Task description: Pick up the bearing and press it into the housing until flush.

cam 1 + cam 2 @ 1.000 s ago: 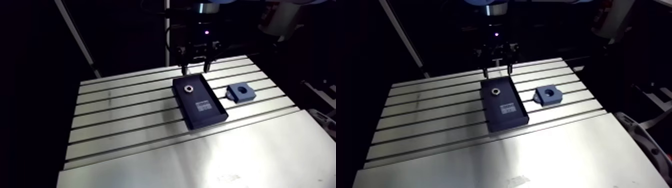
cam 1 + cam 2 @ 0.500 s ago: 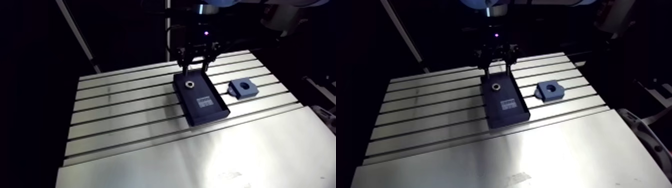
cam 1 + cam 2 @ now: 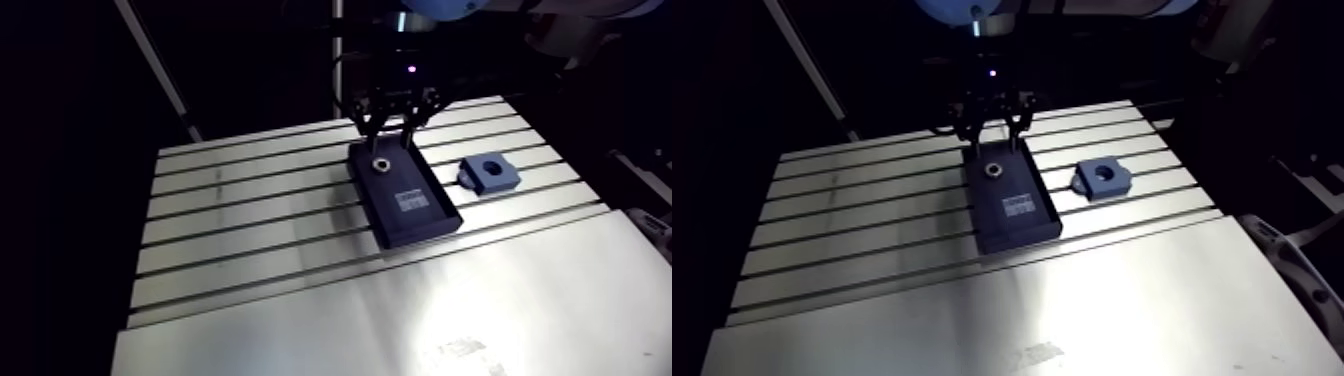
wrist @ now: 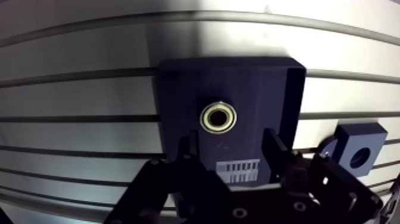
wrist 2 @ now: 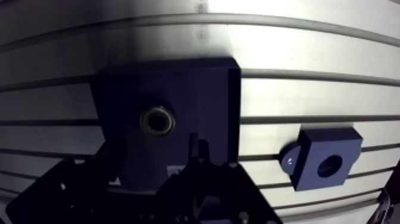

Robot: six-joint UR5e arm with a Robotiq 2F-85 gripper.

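Table (image 3: 250, 250): slotted aluminium. The slots ran across its far part, and a smooth plate covered the part by its near edge.
Tray (image 4: 178, 83): dark, shallow and rectangular. It lay across several slots, with one short end close to the table's far edge.
Bearing (image 4: 218, 117): a small metal ring lying flat on the tray floor, at the end nearest the table's far edge. Nothing touched it.
Label (image 4: 241, 171): a white barcode sticker on the tray floor, just beside the bearing on the side away from the far edge.
Housing (image 4: 356, 138): a blue block with a round bore facing up. It sat on the slotted part of the table beside the tray's long side, apart from it.
Pincer (image 4: 229, 146): it hung over the tray's far end, open. Its two dark fingers (image 4: 189, 149) were spread with nothing gripped between them.
Pincer and bearing: in the wrist view the bearing lay just ahead of the gap between the fingers and in line with it. Whether the fingertips touched the tray floor could not be told.
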